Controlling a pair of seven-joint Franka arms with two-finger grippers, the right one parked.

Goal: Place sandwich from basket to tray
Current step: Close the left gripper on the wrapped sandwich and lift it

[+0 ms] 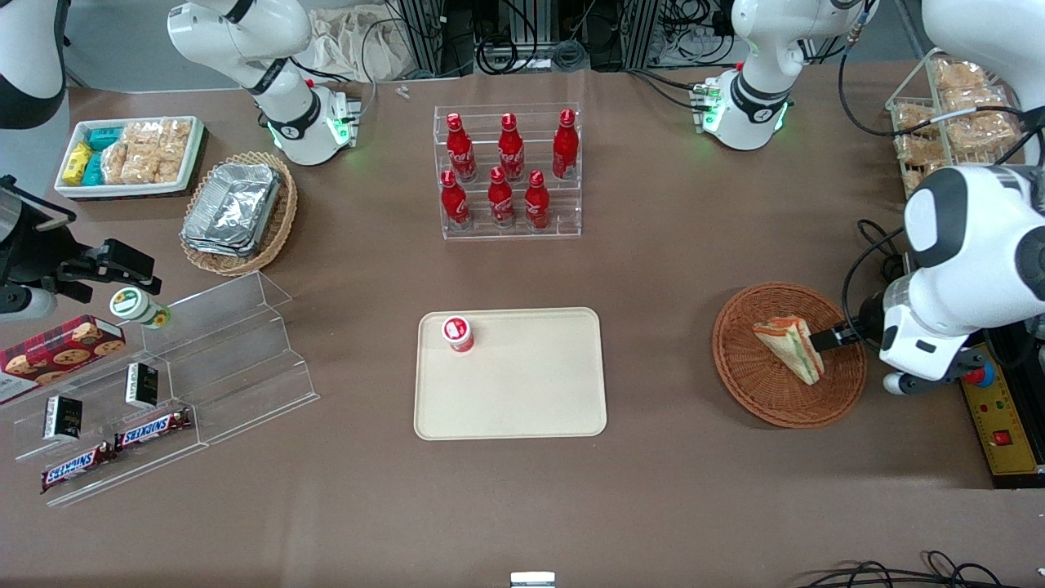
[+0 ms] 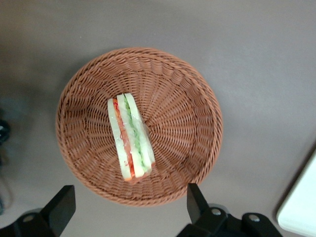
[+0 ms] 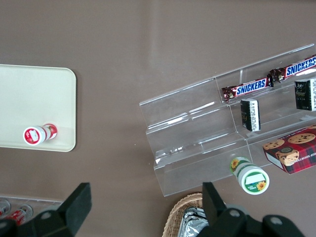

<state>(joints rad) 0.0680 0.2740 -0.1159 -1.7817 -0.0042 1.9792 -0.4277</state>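
A big brown table (image 1: 653, 490) fills the room, with wires and metal frames at its back edge. In the front view, the round reddish-brown wicker basket (image 1: 751, 384) sits toward the working arm's end of the table, and the small three-cornered sandwich (image 1: 790, 349) with pale bread and red and green layers lies in it. The flat cream plastic tray (image 1: 522, 392) lies in the middle of the table, well apart from the basket, with a small red cup with a white lid (image 1: 458, 333) standing on one corner of it. The left arm's gripper (image 1: 837, 336) hangs above the basket's rim, just beside the sandwich. In the left wrist view, the sandwich (image 2: 131, 137) lies on its side near the middle of the basket (image 2: 187, 123). The gripper (image 2: 126, 207) hovers above the basket's edge, and its two black fingers (image 2: 60, 207) are spread wide with nothing between them. An edge of the tray (image 2: 301, 212) shows too. The right wrist view shows the tray (image 3: 29, 98) with the cup (image 3: 37, 134) standing near its rim. The step looks like reaching for the sandwich. Next, the gripper probably needs to move over the sandwich, go down, and close gently on the bread sides so it does not squash.
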